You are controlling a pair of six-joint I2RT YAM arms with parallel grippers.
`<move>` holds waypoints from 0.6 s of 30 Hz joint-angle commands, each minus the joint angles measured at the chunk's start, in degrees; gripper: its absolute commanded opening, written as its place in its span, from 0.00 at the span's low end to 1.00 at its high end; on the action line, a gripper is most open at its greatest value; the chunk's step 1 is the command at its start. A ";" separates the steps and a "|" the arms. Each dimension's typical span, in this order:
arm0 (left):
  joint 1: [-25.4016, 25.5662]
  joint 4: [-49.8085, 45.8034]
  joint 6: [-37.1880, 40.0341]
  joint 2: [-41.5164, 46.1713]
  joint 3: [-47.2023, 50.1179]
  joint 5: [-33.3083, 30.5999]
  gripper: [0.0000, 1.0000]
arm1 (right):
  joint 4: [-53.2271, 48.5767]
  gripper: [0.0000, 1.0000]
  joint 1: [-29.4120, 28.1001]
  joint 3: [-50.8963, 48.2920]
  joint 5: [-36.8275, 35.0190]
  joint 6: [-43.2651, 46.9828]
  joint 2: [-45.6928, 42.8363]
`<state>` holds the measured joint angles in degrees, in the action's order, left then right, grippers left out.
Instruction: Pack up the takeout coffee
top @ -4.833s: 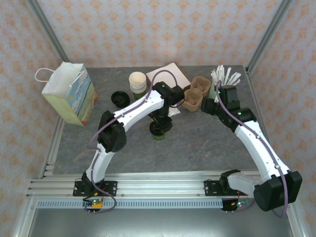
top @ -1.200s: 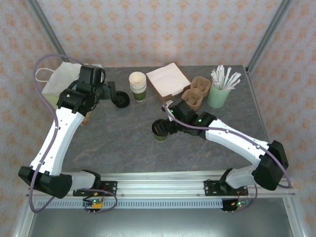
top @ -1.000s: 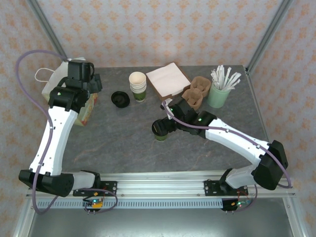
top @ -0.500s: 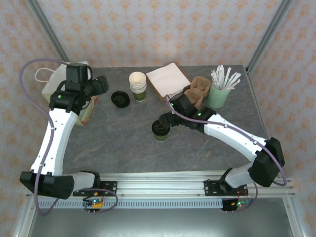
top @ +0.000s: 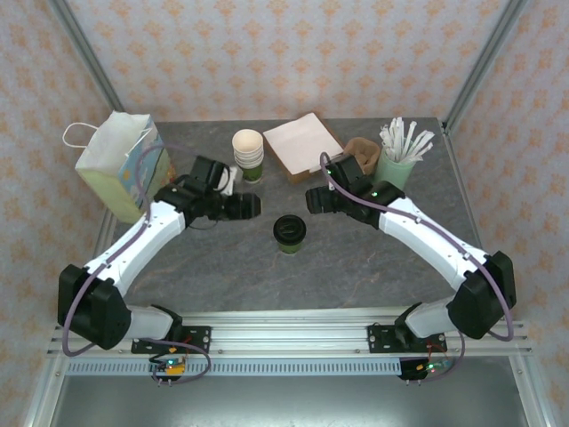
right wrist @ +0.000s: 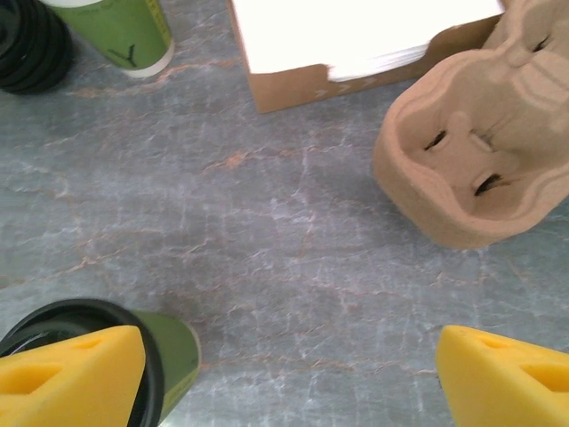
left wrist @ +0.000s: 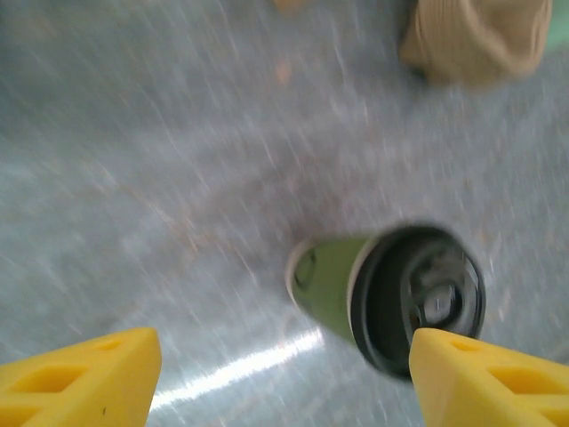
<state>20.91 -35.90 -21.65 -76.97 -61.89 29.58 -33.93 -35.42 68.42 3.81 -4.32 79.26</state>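
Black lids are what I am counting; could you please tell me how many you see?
2. One lid sits on the green cup mid-table; a loose lid lies beside the stack of cups, possibly with more lids hidden beneath it.

Bright even light, soft shadows; left wrist pic motion-blurred w/ glare on table (left wrist: 249,360); rest sharp

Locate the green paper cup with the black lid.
Top view: the green lidded cup stands untouched midway across the grey table, between the left gripper and right gripper.

Lab robot cell, alu frame (top: 293,322), wallpaper panels (top: 284,53)
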 commanded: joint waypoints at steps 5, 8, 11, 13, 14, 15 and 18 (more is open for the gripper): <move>4.28 7.10 -1.86 -3.43 1.99 10.52 0.80 | -1.66 0.86 0.56 -3.14 4.88 -2.31 -2.02; 5.88 8.67 -2.03 -6.26 1.13 10.58 0.81 | -1.08 0.86 0.58 -3.71 5.39 -2.79 -2.24; 7.27 8.62 -1.57 -9.89 -0.64 9.56 0.81 | -1.33 0.85 0.61 -3.88 5.85 -2.80 -2.31; 8.15 7.86 -0.67 -12.14 -2.09 9.33 0.79 | -1.71 0.85 0.59 -4.32 7.69 -2.80 -2.45; 8.35 6.91 0.01 -12.84 -2.71 8.96 0.78 | -1.87 0.85 0.58 -4.59 8.62 -2.88 -2.59; 8.58 6.39 0.45 -13.35 -3.05 8.43 0.76 | -2.12 0.85 0.59 -4.98 9.54 -3.04 -2.78; 8.63 5.67 1.19 -14.64 -3.41 8.17 0.72 | -2.28 0.84 0.54 -6.31 9.82 -3.28 -3.67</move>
<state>29.30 -29.06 -22.28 -91.29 -63.64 38.65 -34.57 -35.07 63.66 12.19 -6.70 77.56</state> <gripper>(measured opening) 0.727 0.842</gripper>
